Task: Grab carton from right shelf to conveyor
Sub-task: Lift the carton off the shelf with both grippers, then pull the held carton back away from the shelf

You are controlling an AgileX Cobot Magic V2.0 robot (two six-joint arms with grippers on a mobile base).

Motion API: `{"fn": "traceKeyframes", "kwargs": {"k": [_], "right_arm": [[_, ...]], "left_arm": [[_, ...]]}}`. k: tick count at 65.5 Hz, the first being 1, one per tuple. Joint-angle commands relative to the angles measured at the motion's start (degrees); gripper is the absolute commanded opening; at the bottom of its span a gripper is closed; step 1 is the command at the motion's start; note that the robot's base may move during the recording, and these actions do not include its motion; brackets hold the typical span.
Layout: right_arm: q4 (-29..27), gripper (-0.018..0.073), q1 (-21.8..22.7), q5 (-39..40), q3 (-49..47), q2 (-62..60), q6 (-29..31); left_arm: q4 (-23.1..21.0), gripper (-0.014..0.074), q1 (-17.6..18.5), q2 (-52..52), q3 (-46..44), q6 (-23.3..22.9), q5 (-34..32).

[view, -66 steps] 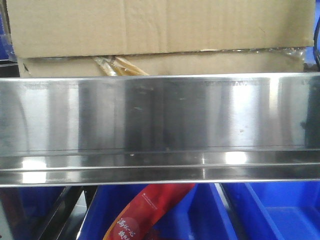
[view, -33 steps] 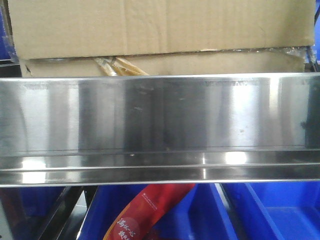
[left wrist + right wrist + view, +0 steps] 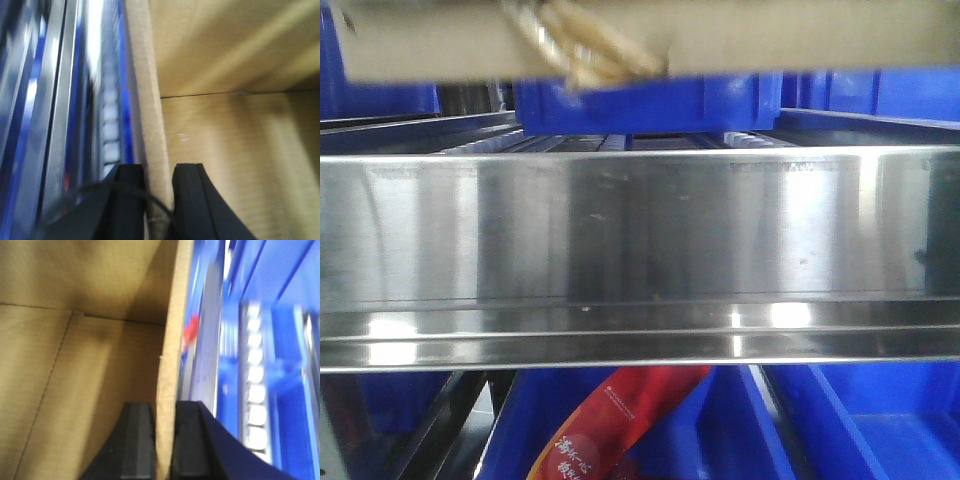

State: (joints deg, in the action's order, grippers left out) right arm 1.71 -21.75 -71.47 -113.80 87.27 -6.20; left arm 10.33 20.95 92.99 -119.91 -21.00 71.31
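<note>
- Brown carton (image 3: 440, 40) hung above the steel shelf (image 3: 640, 230) rail, its taped bottom edge in view.
- Left gripper (image 3: 159, 172) pinched the carton's side wall, jaws barely parted.
- Right gripper (image 3: 165, 410) clamped the opposite wall likewise.

The carton (image 3: 770, 35) has lifted clear of the shelf (image 3: 640, 230), uncovering a blue bin (image 3: 650, 105) behind it.

carton (image 3: 770, 40): only its blurred bottom strip shows, rest cut by the top edge | shelf (image 3: 640, 230) rail: runs off both sides | red packet (image 3: 610, 420): top hidden behind the rail, bottom cut off, print not legible | left fingers (image 3: 127, 200), right fingers (image 3: 137, 440): bases cut by the bottom edge, surroundings smeared by blur
</note>
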Motion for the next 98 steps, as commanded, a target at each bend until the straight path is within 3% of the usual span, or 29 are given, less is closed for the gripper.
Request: {"fn": "traceKeyframes", "kwargs": {"k": [1, 25, 41, 98], "right_arm": [[-0.15, -0.0064, 0.07, 1.5, 1.45, -4.24, 0.17], [-0.15, -0.0064, 0.07, 1.5, 17.27, -14.68, 0.13], [-0.52, -0.0064, 0.07, 1.5, 18.68, -15.25, 0.13], [-0.63, -0.0064, 0.07, 1.5, 18.68, -15.25, 0.13]], "left_arm": [[-0.7, -0.0021, 1.97, -3.3, 0.89, 0.05, -1.34], [2.07, -0.0021, 6.15, -11.83, 17.74, -3.76, -1.34], [4.4, -0.0021, 6.15, -11.83, 18.05, -4.84, -1.34], [4.41, -0.0021, 6.15, -11.83, 18.05, -4.84, -1.34]]}}
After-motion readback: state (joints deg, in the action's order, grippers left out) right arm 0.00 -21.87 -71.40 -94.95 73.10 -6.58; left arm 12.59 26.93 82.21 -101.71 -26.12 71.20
